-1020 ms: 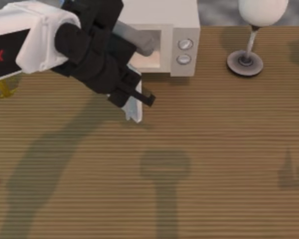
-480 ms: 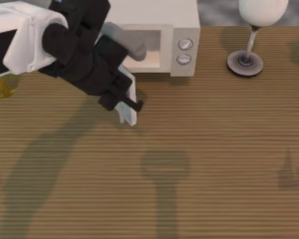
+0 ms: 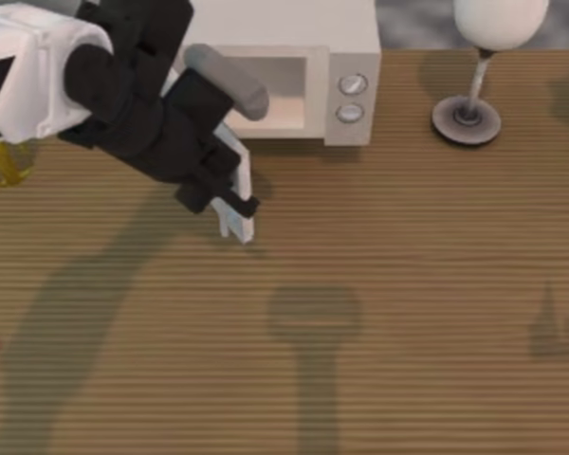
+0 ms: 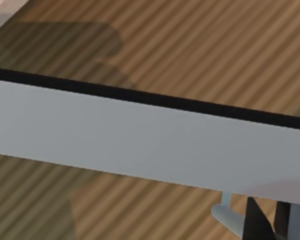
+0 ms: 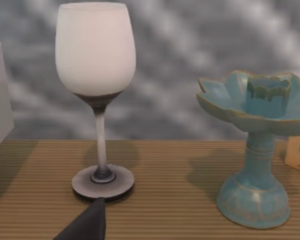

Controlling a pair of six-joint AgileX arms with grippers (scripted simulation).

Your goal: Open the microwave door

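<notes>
Currently the left end effector [image 3: 235, 201] pinches the free edge of the door [image 3: 239, 194], swung out from the microwave [image 3: 308, 38] behind it.

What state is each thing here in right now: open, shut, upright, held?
microwave door: swung wide open, standing out from the front.
microwave: cavity exposed.
left hand: at the door's free edge.
wine glass: upright, untouched.
blue pedestal stand: upright.
right hand: near the wine glass, idle.
</notes>
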